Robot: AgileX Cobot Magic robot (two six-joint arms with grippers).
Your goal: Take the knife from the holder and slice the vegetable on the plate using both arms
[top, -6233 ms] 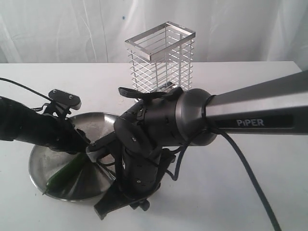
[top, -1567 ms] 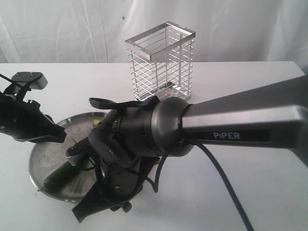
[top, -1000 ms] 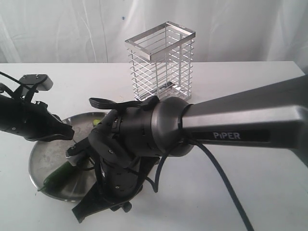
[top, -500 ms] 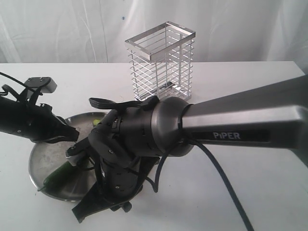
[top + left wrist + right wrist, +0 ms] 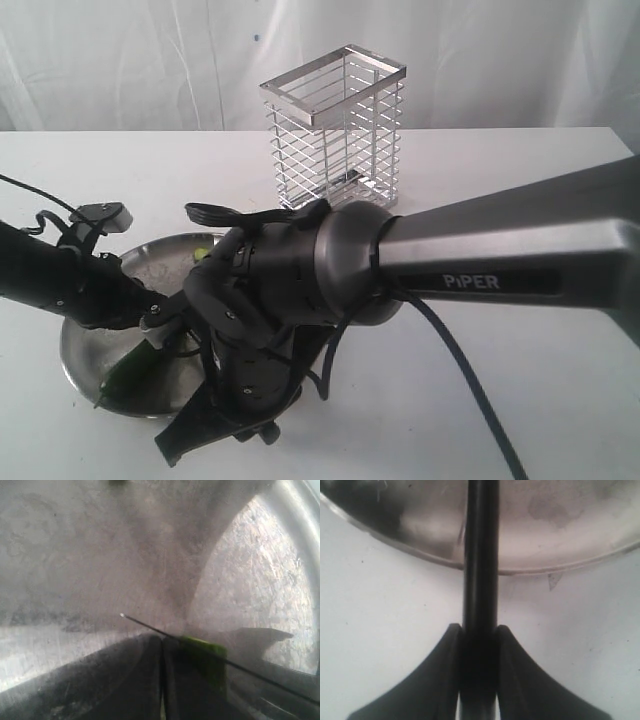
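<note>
The dark-green vegetable (image 5: 128, 366) lies on the near left of the steel plate (image 5: 78, 345). My left gripper (image 5: 150, 308) is shut, its tips low over the plate at the vegetable's upper end. In the left wrist view the shut fingertips (image 5: 150, 645) sit beside a bright-green bit of vegetable (image 5: 202, 649). The knife's thin blade (image 5: 150, 626) crosses over it. My right gripper (image 5: 480, 627) is shut on the knife's black handle (image 5: 480, 555), which reaches over the plate rim (image 5: 530, 569). In the exterior view the right arm hides the knife.
The wire holder (image 5: 335, 125) stands behind the plate at the table's middle back. A small green piece (image 5: 203, 252) lies at the plate's far edge. The right arm's PiPER link (image 5: 500, 260) spans the right half of the table. A black cable (image 5: 470, 390) trails toward the front.
My left arm has come down and to the right, from the plate's left edge onto the vegetable beside the blade. The vegetable has shifted slightly. The right arm has barely moved.
</note>
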